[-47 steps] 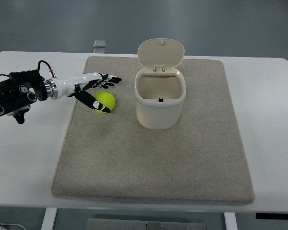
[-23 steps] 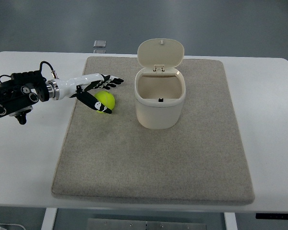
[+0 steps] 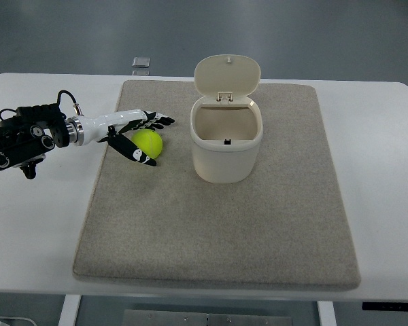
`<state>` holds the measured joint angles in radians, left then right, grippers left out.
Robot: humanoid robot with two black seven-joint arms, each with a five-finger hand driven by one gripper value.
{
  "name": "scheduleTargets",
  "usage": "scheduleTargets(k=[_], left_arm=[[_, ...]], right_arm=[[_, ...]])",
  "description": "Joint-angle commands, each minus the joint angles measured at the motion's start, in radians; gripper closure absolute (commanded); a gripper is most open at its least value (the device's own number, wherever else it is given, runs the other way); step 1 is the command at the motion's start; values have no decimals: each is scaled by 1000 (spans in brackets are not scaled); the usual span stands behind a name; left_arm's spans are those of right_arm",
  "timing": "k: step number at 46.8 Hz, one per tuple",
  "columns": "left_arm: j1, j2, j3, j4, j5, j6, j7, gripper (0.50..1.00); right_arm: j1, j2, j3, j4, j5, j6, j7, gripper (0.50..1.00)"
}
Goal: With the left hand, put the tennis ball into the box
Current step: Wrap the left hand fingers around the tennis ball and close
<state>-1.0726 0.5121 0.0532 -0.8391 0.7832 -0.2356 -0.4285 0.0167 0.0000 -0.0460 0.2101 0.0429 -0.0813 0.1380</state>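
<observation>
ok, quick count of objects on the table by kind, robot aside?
Tennis ball: 1
Lidded box, lid open: 1
Mat: 1
Small grey object at the table's far edge: 1
Total: 4

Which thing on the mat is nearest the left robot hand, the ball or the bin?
The tennis ball. It sits between the spread fingers of the left robot hand, while the open cream bin stands apart to the right.
</observation>
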Motion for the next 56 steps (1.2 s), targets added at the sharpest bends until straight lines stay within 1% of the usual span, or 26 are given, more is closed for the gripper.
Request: scheduleTargets(k=[1, 20, 29, 32, 37, 40, 56], left_arm=[[-6, -1, -1, 0, 7, 10, 0, 531], [-15, 0, -3, 0, 145, 16, 0, 534], [-18, 2, -3, 2, 160, 18, -1, 536], [-20, 0, -4, 6, 162, 25, 0, 536], [-14, -1, -4, 12, 162, 67, 0, 538], [-12, -3, -4, 12, 162, 79, 0, 540], [-10, -6, -9, 2, 153, 81, 0, 540]], right_arm=[[0, 0, 0, 0, 0, 0, 0, 562], [0, 0, 0, 0, 0, 0, 0, 562], [0, 0, 0, 0, 0, 0, 0, 562], [0, 0, 0, 0, 0, 0, 0, 562], [-1, 0, 0, 0, 0, 0, 2, 562], [0, 0, 0, 0, 0, 0, 0, 562], [0, 0, 0, 0, 0, 0, 0, 562]])
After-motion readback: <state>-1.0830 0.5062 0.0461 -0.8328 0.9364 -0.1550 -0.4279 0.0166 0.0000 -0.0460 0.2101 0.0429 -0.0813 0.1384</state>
